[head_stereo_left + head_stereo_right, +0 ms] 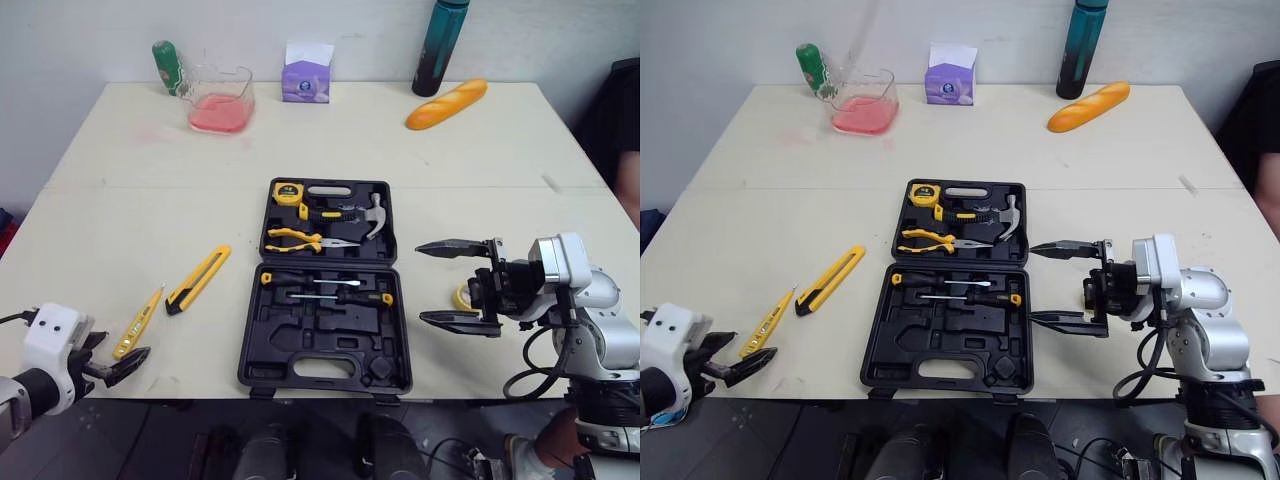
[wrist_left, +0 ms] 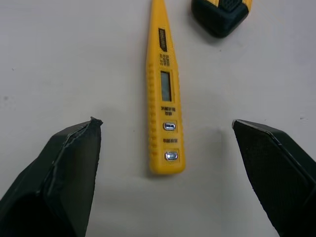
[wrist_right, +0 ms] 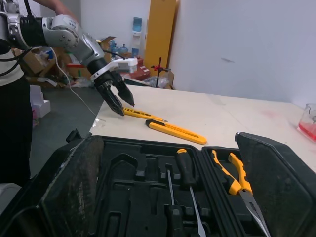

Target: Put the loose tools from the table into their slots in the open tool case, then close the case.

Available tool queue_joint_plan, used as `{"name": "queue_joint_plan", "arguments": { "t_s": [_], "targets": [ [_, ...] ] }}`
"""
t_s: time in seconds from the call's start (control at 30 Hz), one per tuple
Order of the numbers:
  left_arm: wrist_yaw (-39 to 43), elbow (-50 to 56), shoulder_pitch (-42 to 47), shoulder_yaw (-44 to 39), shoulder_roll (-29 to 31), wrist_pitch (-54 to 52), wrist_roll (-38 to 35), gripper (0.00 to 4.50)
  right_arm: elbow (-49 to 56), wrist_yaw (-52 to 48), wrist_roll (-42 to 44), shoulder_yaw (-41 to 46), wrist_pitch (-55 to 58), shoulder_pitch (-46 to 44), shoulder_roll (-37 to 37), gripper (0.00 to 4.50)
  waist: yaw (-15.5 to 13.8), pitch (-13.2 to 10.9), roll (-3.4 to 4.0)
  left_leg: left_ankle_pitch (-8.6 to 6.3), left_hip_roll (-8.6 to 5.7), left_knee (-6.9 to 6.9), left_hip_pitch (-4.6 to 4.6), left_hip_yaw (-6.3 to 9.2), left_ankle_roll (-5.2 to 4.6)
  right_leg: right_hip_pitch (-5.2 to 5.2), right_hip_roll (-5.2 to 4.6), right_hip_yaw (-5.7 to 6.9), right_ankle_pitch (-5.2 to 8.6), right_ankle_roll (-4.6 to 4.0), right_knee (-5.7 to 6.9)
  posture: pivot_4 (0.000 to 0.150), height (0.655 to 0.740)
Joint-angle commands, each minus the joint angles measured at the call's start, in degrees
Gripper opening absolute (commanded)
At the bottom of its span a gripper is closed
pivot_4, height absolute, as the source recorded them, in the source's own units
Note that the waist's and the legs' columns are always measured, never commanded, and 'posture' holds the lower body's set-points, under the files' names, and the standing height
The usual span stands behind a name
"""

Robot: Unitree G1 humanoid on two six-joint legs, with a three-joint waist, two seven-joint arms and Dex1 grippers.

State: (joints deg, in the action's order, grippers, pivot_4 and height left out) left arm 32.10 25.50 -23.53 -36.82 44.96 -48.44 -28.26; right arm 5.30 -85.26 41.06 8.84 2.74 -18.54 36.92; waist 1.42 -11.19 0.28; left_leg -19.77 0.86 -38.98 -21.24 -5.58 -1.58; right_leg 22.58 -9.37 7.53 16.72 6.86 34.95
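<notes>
Hovering spread open, left hand (image 2: 167, 123) straddles yellow tester pen (image 2: 165, 89), seemingly without touching

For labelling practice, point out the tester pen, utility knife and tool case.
tester pen (image 2: 166, 87), left wrist view, display window.
utility knife (image 1: 198, 279), left eye view, mid-body.
tool case (image 1: 300, 330), left eye view, empty tray.

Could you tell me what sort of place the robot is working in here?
Probably a robotics lab or workshop: a plain table set with a tool case, and cardboard boxes and a yellow cabinet behind.
</notes>
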Motion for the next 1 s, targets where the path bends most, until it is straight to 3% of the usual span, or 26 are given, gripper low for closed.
{"name": "queue_joint_plan", "arguments": {
  "t_s": [0.03,0.63,0.73,0.97,1.0],
  "targets": [
    [0.96,-1.75,0.54,-0.67,-1.07,2.28,0.39,4.5,4.03,1.25,0.41,-0.29,0.16,-0.1,-0.4,4.42,-0.03,0.0,0.0,0.0,0.01,0.0,0.0,0.01,0.01,0.0,-0.03,0.0,0.01,-0.01,0.0,0.15,0.74],
    [3.99,-6.86,4.4,6.01,-0.68,6.08,3.56,4.5,6.69,6.27,-0.96,-2.15,3.28,-0.93,-0.22,4.42,-1.62,0.01,-0.02,0.01,-0.02,-0.01,0.07,0.02,0.02,0.01,-0.11,0.03,0.02,-0.04,0.0,0.15,0.74],
    [4.08,-7.86,5.47,7.18,-0.77,6.68,4.14,3.7,6.33,6.31,-1.23,-2.01,3.48,-0.52,-0.29,4.5,-1.71,0.01,-0.01,0.02,-0.02,-0.01,0.07,0.02,0.01,0.0,-0.1,0.05,0.02,-0.04,0.01,0.15,0.74],
    [3.17,-8.66,6.29,6.58,-1.77,5.49,3.99,0.56,5.22,5.01,-1.81,-0.97,1.9,2.65,-0.1,4.5,-1.88,0.01,-0.01,0.01,-0.05,0.0,0.06,0.01,-0.01,-0.01,-0.08,0.09,0.02,-0.04,0.02,0.15,0.74],
    [3.26,-8.65,6.24,6.61,-1.73,5.53,4.03,0.56,5.18,4.86,-1.83,-0.89,1.78,2.88,-0.06,4.5,-1.84,0.01,-0.01,0.01,-0.06,0.0,0.07,-0.01,-0.01,-0.01,-0.07,0.11,0.02,-0.03,0.02,0.15,0.74]
  ]
}}
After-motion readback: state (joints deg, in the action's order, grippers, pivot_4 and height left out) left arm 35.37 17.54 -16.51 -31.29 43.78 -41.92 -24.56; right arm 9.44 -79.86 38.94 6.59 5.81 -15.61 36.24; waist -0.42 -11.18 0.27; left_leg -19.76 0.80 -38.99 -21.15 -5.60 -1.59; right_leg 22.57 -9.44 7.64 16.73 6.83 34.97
